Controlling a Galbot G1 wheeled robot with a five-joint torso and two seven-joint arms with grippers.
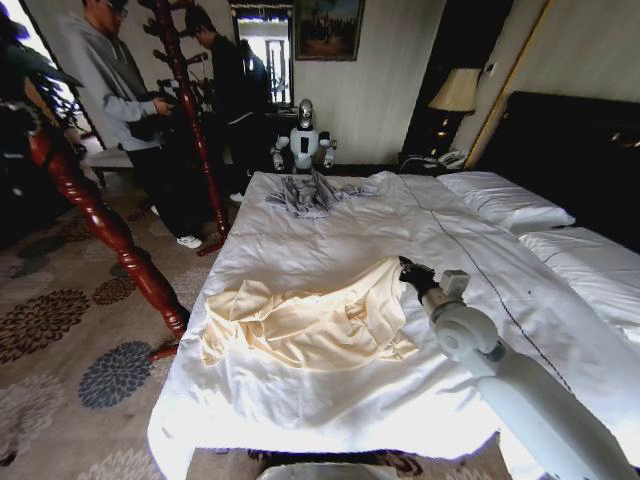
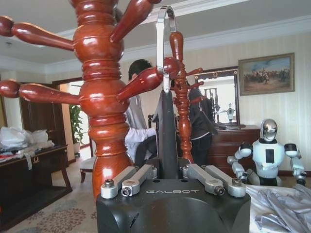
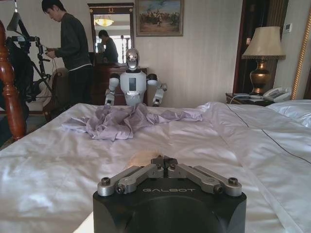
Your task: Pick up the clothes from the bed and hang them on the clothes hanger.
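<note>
Reaching in from the head view's lower right, the right arm shows its black gripper (image 1: 410, 270) beyond the wrist housing, just at the edge of the cream shirt (image 1: 310, 318); in the right wrist view the fingers (image 3: 164, 161) are pressed together low over the sheet, and whether any cloth is pinched between them cannot be told. One cream shirt lies crumpled on the near left part of the bed (image 1: 330, 235), and one grey garment (image 1: 315, 192) lies bunched at the far end. The left gripper (image 2: 167, 167) is raised beside the red-brown coat stand (image 2: 99, 111), its fingers closed around the black hanger (image 2: 166, 131), whose lower body is cut off behind the gripper; its silver hook (image 2: 163, 43) rises close to a peg of the stand. Two pillows (image 1: 505, 200) lie against the dark headboard (image 1: 580, 150), the nearer one cut off by the frame edge.
</note>
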